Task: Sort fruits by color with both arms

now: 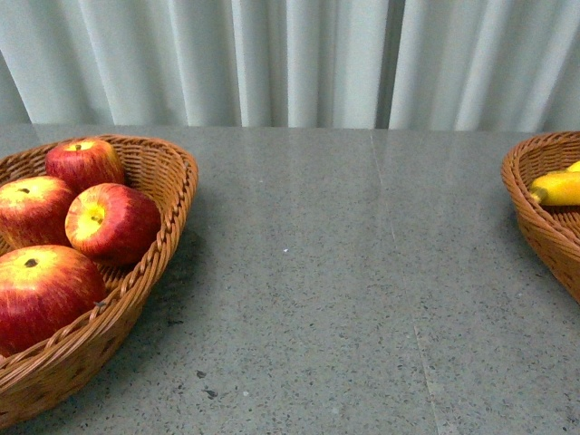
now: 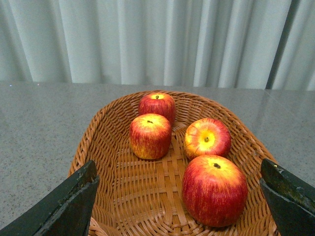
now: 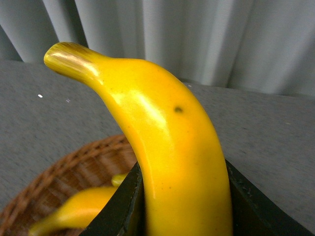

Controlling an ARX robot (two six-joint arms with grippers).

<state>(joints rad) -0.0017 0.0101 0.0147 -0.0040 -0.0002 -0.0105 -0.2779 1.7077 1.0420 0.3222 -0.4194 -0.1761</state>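
Four apples already lie in my left basket, and my left gripper hangs wide and empty above them. The table between the baskets is bare, so I judge there is room to swing. My right gripper clamps a banana over the right basket; I should lower it beside the banana lying there, clear of the rim.

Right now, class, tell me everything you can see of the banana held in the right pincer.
The banana is glossy yellow, curved, with a brownish tip and one small dark speck. It stands upright, clamped between the right pincer's black fingers, above a wicker basket that holds another banana.
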